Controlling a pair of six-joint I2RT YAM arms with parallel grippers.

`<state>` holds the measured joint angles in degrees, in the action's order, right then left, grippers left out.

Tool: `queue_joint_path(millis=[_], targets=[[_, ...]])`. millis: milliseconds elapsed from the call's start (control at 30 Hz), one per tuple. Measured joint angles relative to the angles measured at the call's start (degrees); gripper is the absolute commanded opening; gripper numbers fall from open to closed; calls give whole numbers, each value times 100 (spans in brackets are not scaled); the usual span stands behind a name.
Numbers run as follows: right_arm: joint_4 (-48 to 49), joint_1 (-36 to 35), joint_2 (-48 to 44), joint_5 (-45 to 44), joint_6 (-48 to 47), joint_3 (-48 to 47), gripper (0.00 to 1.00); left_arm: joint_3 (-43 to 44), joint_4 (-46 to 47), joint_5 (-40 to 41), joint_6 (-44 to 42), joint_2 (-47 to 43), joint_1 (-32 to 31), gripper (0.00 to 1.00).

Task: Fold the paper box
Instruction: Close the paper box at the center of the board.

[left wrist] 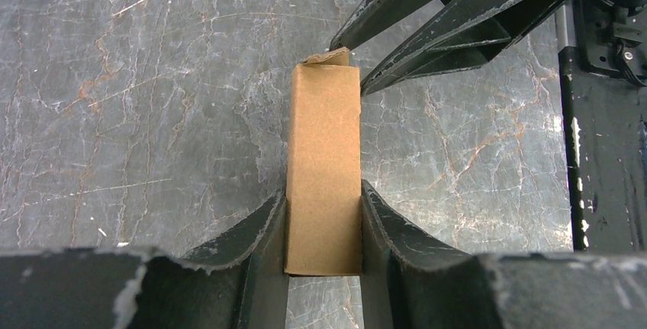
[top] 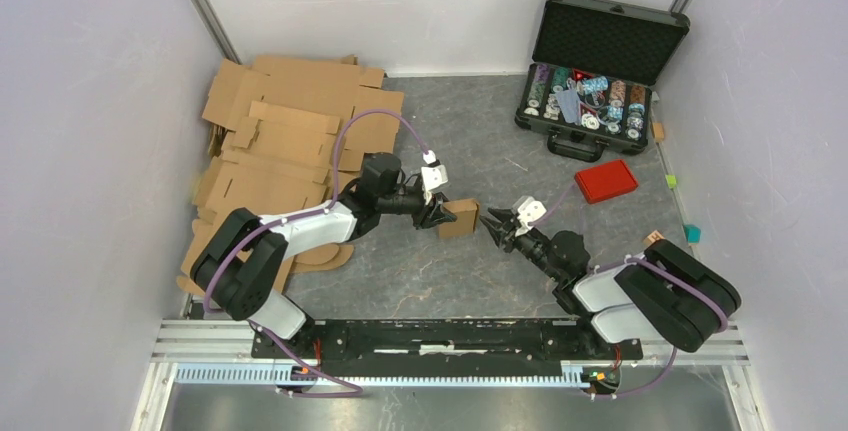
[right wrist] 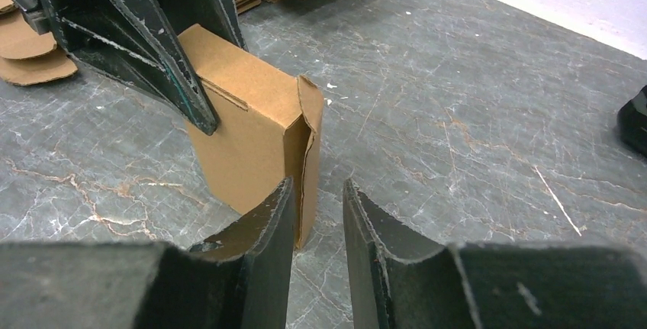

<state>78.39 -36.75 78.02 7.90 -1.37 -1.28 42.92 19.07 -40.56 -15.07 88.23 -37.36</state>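
The paper box (top: 459, 218) is a small brown carton held above the grey tabletop between the two arms. My left gripper (top: 437, 213) is shut on it, and in the left wrist view the paper box (left wrist: 323, 138) runs away from the camera between both fingers, which press its sides. The far end flap (right wrist: 309, 138) stands slightly ajar. My right gripper (right wrist: 317, 184) faces that end with its jaws narrowly open and nothing between them; its left fingertip overlaps the flap edge. The right gripper (left wrist: 349, 67) shows at the box's far end.
A pile of flat cardboard sheets (top: 280, 141) lies at the back left. An open black case (top: 598, 76) of small parts sits at the back right, with a red lid (top: 605, 181) in front of it. Small coloured blocks (top: 693, 234) lie near the right wall.
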Motion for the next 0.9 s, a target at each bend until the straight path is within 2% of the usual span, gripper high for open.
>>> queue_joint_path(millis=[400,600,667,767,900], targets=[[87,-50,323,-2,0,-170,32,35,-48,-7,0,13,0,29],[92,-66,417,-20,-2,-240,23,57,-59,-22,0,31,0,29],[101,-66,507,-15,0,-286,13,59,-63,-28,0,33,0,30],[151,-72,614,26,13,-321,1,61,-74,-22,0,31,0,35],[107,-76,579,35,-22,-321,0,66,-81,-2,-7,31,0,49]])
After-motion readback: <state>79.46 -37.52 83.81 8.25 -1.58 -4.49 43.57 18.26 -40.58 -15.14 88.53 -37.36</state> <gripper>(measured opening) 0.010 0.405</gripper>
